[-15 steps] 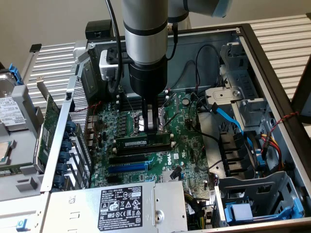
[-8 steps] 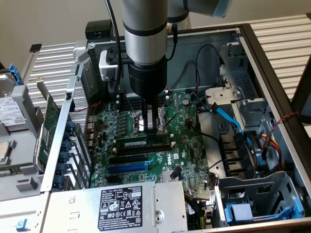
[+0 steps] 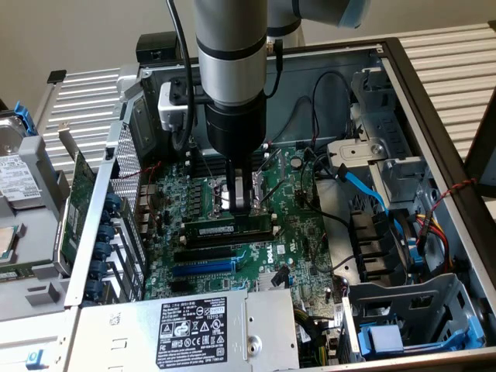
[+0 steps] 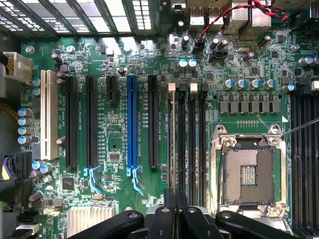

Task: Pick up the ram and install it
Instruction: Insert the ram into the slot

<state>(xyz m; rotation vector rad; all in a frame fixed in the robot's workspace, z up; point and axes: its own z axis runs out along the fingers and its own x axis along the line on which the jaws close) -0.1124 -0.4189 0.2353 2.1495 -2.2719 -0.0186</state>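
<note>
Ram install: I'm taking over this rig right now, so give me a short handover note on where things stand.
Tool: shut, tips down at the ram's top edge; gripping or only pressing, I cannot tell.
Ram: standing on edge among the memory slots, beside the CPU socket on the motherboard.
Done: ram picked up and brought to a slot.
Left: check that it is fully seated; the end clips' state cannot be made out.
</note>
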